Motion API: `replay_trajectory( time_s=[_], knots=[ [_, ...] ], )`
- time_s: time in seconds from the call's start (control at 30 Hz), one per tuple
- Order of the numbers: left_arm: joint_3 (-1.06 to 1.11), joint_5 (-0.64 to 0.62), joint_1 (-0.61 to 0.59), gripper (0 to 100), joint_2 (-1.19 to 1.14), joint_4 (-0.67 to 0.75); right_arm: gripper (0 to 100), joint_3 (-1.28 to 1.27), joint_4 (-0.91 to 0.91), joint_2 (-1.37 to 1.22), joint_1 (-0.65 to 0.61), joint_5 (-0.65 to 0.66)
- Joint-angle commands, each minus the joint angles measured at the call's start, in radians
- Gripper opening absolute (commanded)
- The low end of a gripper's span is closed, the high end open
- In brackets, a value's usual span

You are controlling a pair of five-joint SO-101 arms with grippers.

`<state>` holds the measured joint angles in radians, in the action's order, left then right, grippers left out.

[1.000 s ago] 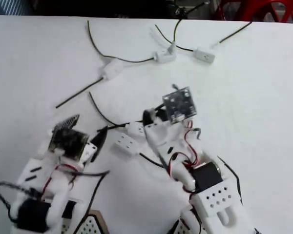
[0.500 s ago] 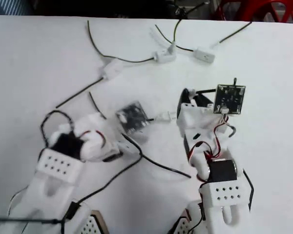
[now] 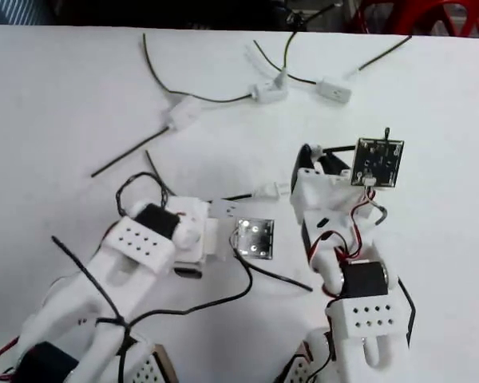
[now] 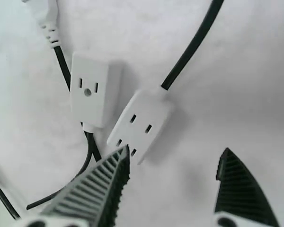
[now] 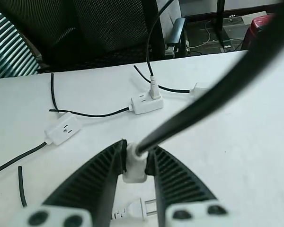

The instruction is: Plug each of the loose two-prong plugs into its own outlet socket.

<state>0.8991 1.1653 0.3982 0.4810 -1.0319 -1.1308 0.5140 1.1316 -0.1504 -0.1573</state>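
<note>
My right gripper [image 5: 135, 158] is shut on a white two-prong plug [image 5: 134, 164] with a black cord [image 5: 213, 90], held above the table; in the high view this gripper [image 3: 307, 157] is right of centre. Below it lies a loose white plug [image 5: 132, 208], also seen on the table [image 3: 265, 190]. My left gripper [image 4: 175, 151] hangs open just over a white four-slot socket block [image 4: 139, 124], with a three-hole socket [image 4: 90, 90] beside it. In the high view the left arm [image 3: 156, 235] covers most of those sockets.
At the back of the table lie a socket [image 3: 184, 112], a socket with a plug in it [image 3: 267, 92] and another socket [image 3: 334, 89], each on a black cord. A chair [image 5: 99, 33] stands beyond the table edge.
The left arm swung from the front left to the middle, over the two sockets. The right gripper carried its plug back and right a second ago, then stayed still.
</note>
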Motion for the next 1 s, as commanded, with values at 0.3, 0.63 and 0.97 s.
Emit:
replay_trajectory(
  time_s=[0.3, 0.63, 0.97],
  knots=[
    [-0.043, 0.034, 0.018, 30, -0.171, 0.153, 1.7, 0.006, -0.013, 0.008, 0.008, -0.003],
    [-0.071, -0.028, 0.002, 23, -0.185, 0.152, 1.7, 0.006, -0.012, 0.008, 0.008, -0.003],
    [-0.141, -0.129, -0.033, 31, -0.196, 0.167, 1.7, 0.002, -0.010, 0.008, 0.008, -0.003]
  ],
)
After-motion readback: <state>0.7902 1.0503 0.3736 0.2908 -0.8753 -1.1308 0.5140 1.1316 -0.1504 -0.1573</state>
